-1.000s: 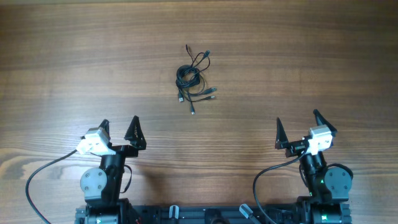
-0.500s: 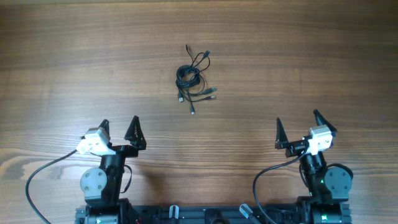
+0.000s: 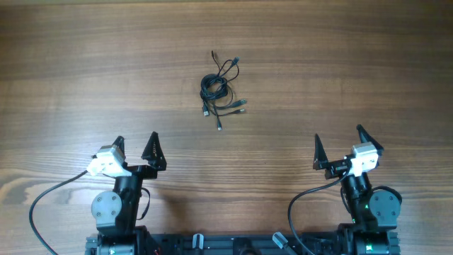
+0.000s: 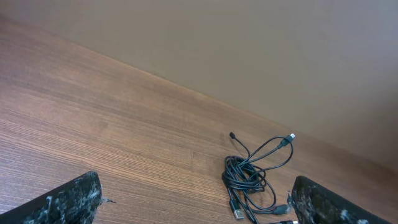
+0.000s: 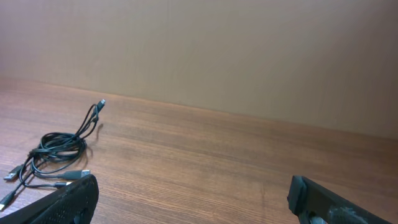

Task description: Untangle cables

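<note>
The cables (image 3: 220, 88) are thin black cords with small plug ends, lying in one tangled bundle at the middle of the far half of the wooden table. The bundle also shows in the left wrist view (image 4: 252, 173) and at the left of the right wrist view (image 5: 55, 149). My left gripper (image 3: 134, 144) is open and empty near the front left, well short of the bundle. My right gripper (image 3: 338, 144) is open and empty near the front right. Neither touches the cables.
The wooden table (image 3: 340, 64) spreads around the bundle. A plain beige wall (image 5: 217, 50) stands behind the table's far edge. Thicker black wires run from each arm base (image 3: 42, 202) at the front edge.
</note>
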Controlling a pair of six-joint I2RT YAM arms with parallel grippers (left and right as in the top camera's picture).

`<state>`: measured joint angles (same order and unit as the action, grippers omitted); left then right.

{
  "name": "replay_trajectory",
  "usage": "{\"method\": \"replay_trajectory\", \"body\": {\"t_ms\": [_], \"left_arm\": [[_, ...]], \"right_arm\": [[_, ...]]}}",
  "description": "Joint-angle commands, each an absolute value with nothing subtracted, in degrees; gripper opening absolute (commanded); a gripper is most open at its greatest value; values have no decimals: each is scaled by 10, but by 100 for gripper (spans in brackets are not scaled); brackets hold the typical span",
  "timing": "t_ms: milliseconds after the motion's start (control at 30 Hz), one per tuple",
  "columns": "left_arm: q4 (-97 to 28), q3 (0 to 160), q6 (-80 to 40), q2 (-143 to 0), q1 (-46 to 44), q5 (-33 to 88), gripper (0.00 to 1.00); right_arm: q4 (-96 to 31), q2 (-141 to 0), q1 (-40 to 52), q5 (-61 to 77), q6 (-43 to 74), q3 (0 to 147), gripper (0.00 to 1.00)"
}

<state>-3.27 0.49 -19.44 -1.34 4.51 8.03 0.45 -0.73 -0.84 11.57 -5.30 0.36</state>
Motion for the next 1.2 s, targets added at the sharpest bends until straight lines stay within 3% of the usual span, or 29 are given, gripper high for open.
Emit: {"method": "replay_trajectory", "body": {"t_ms": [0,767,967,1167], "left_arm": [[-35,3,-199,-15,47,93,100],[-34,3,-199,-15,47,93,100],[17,3,-198,-15,47,64,100],[92,10,-200,-15,47,142,100]], "right_arm": [[8,-2,-6,123,-60,3,100],[9,-2,-6,116,-60,3,100],[8,-2,-6,116,-60,3,100],[12,-2,-6,117,-5,3,100]]}}
